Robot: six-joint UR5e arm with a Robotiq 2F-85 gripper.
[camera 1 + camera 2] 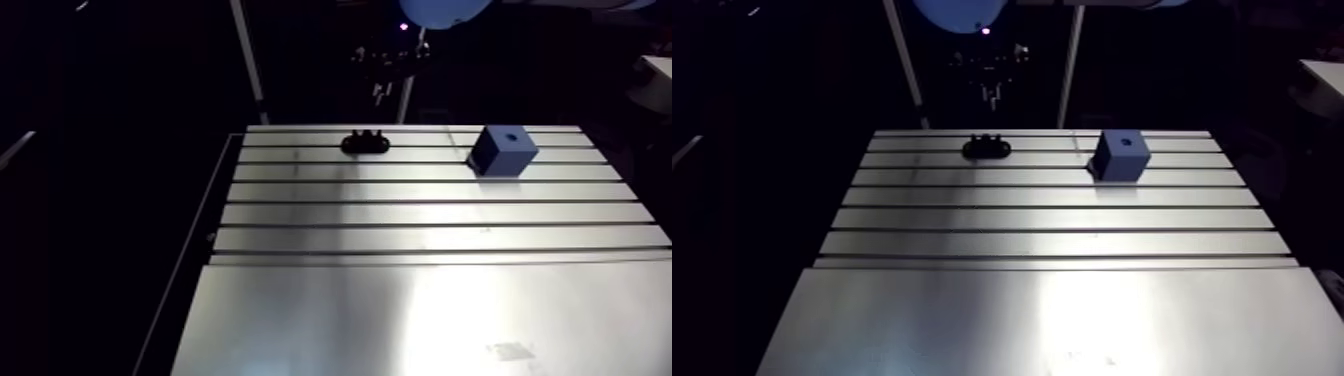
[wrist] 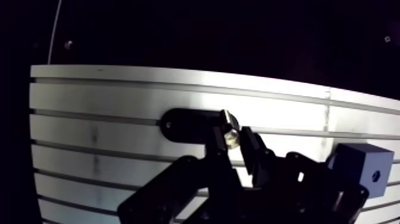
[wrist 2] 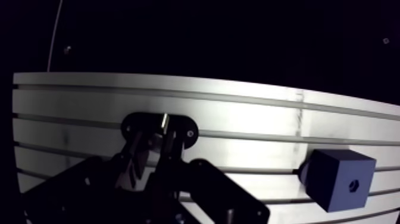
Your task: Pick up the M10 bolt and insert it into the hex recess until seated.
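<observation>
Black holder (image 1: 987, 148), blue cube (image 1: 1121, 157) on table (image 1: 1052, 310)

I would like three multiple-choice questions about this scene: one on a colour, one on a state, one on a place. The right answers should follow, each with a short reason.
1. What colour is the block on the table?
A. red
B. yellow
C. blue

2. In what state is the hole on top of the block?
A. empty
B. filled by a bolt
C. covered with tape

3. Where is the M10 bolt?
A. in the block's hole
B. gripped in the pincer
C. under the block

Answers:
1 C: the cube looks blue in the arm view and in the wrist view.
2 A: the hole shows as a dark open dot, with nothing standing in it.
3 B: in the wrist view its shiny head sits between the two fingers, which press on it.
</observation>
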